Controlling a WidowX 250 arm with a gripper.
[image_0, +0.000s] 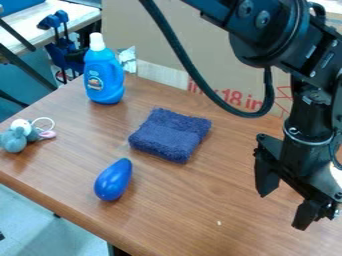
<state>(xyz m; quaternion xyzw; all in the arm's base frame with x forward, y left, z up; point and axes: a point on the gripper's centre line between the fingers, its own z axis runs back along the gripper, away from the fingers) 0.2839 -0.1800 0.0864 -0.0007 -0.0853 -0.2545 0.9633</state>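
We're looking down at a brown wooden table (180, 215), and over on the right-hand side of our view we have the gripper (283, 211), hanging over the work surface on the black arm (287, 45) that comes in from the top. And it's open, folks: we can see the two fingers (267, 172) standing well apart, with the wood grain showing between them. Nearest to it we find the dark blue cloth (170, 135), folded into a thick, fuzzy pad and lying flat around the middle of the table, apart from the gripper. Closer to the front edge, we spot a shiny blue eggplant-shaped toy (112, 182), on its side, its narrow end pointing away from us, near the cloth. Further back, there's our blue bottle (103, 82), standing upright with its white cap (97, 41) on top. Out by the left edge of the view sits a small grey toy (17, 137) with touches of white and pink and a thin pale loop beside it. Behind the table we've got a large cardboard panel (180, 35) with red print, a black cable (190, 70) curving down in front of it, and some blue tool handles (57, 22) at upper left.
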